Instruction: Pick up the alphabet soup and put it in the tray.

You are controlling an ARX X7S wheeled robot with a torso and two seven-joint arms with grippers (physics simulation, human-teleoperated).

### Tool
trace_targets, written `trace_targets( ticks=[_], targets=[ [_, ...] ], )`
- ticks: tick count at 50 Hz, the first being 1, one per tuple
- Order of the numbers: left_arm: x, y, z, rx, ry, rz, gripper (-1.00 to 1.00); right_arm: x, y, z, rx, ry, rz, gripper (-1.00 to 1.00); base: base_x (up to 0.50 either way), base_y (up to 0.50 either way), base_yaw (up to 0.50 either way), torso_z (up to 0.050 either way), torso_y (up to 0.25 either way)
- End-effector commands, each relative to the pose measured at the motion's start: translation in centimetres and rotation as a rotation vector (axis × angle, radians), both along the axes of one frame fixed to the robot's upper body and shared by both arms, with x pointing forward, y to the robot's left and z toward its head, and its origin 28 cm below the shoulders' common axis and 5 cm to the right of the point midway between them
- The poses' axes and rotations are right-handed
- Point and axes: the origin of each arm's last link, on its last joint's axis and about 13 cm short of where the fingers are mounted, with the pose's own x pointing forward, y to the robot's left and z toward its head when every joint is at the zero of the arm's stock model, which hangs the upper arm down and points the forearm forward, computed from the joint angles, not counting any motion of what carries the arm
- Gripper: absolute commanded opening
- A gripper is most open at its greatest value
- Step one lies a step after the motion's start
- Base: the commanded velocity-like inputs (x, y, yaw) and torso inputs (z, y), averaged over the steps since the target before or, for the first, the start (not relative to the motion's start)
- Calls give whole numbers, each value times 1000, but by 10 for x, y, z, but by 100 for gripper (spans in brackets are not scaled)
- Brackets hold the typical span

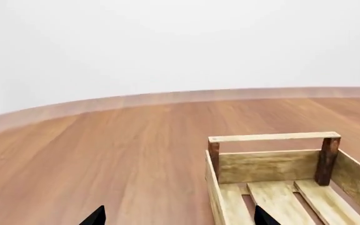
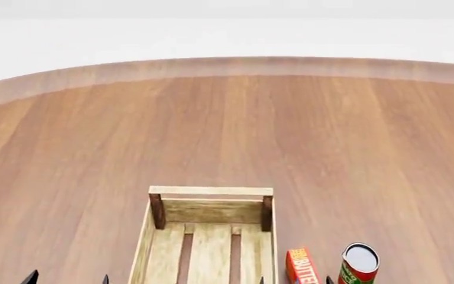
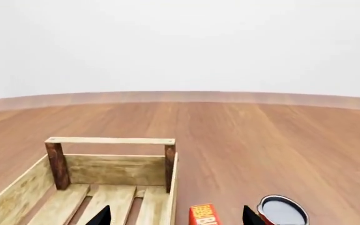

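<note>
A broad wooden bench (image 2: 306,148) with warm reddish-brown grain fills the lower part of every view, its curved far edge (image 2: 235,65) paler. Beyond it, across the top, stands a plain white wall (image 2: 227,32), evenly lit, without shadows.

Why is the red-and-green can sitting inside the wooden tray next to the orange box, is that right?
Not quite. The red-and-green can stands on the table outside the tray, beside the orange box. The head view shows the tray holding nothing.
</note>
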Motion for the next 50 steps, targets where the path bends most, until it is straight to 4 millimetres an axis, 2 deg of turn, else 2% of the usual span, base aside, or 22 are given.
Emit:
trace_targets(
  ticks=[1, 6, 10, 15, 16, 17, 20, 21, 22, 23, 24, 37, 45, 50],
  targets=[
    [1, 0, 0, -2, 1, -3, 100, 0, 0, -1, 7, 4, -9, 100, 0, 0, 0, 0, 0],
    [1, 0, -1, -2, 3, -1, 100, 0, -2, -1, 44, 38, -33, 100, 0, 0, 0, 0, 0],
    [1, 1, -1, -7, 7, 2, 100, 2, -6, 7, 58, 68, -38, 100, 0, 0, 0, 0, 0],
    [2, 1, -1, -7, 11, 5, 100, -4, -15, 30, 73, 142, 3, 100, 0, 0, 0, 0, 0],
    [1, 0, -1, -2, 11, 4, 100, -8, -29, 54, 53, 147, -9, 100, 0, 0, 0, 0, 0],
    [0, 0, -2, 0, 10, 4, 100, -16, -32, 66, 38, 197, 15, 100, 0, 0, 0, 0, 0],
    [1, 1, -3, 15, 24, 27, 100, -22, -38, 75, 34, 231, 23, 100, 0, 0, 0, 0, 0],
    [0, 2, -2, -10, 26, 26, 100, -45, -70, 98, -57, 274, -39, 100, 0, 0, 0, 0, 0],
    [0, 2, -2, -9, 25, 27, 100, -56, -91, 128, -145, 268, -51, 100, 0, 0, 0, 0, 0],
    [0, 2, -2, -5, 24, 27, 100, -67, -102, 133, -104, 363, -51, 100, 0, 0, 0, 0, 0],
    [0, 2, -2, -7, 25, 27, 100, -70, -99, 137, -51, 363, 8, 100, 0, 0, 0, 0, 0],
    [0, 2, -2, -9, 26, 28, 100, -81, -106, 144, -62, 367, -8, 100, 0, 0, 0, 0, 0],
    [0, 2, -1, -10, 25, 27, 100, -83, -111, 140, -66, 382, -30, 100, 0, 0, 0, 0, 0],
    [0, 2, -2, -7, 24, 28, 100, -86, -121, 134, -57, 397, -71, 100, 0, 0, 0, 0, 0]
  ],
)
